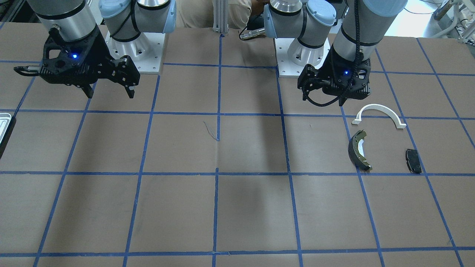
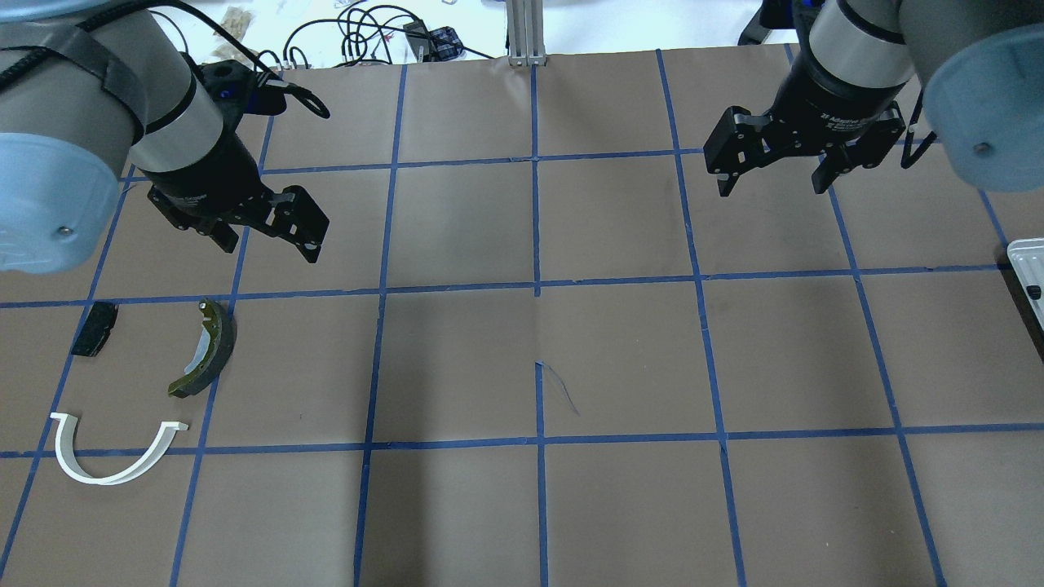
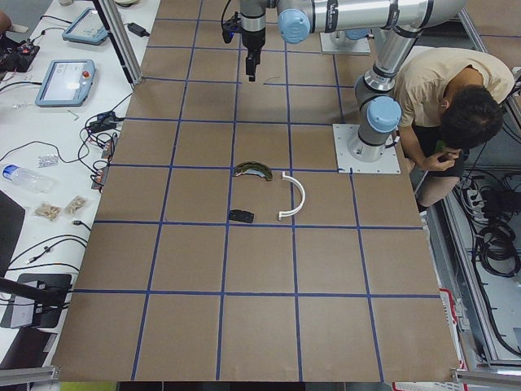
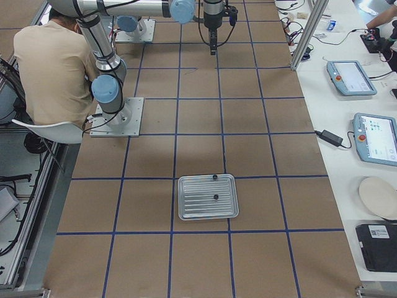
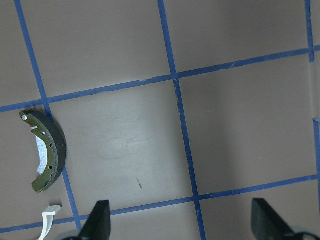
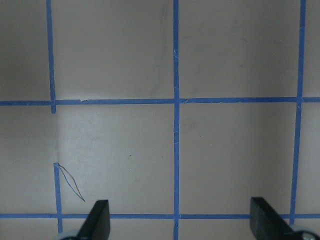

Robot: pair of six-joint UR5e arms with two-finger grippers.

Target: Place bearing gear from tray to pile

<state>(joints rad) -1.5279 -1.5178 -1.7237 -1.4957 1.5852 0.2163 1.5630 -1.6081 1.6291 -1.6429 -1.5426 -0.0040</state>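
Fingers (image 6: 98, 220) on both my right gripper (image 2: 771, 187) and left gripper (image 2: 269, 249) are hanging spread wide, gripping nothing. Two small dark bearing gears (image 4: 215, 197) are sitting in the tray (image 4: 192, 208), well apart from the pile (image 2: 204, 350) lying near my left gripper.

Silvery ridged tray (image 4: 197, 206), white bracket (image 1: 378, 106), olive-edged dark brake shoe (image 5: 52, 152), brown blue-gridded table (image 2: 620, 359).
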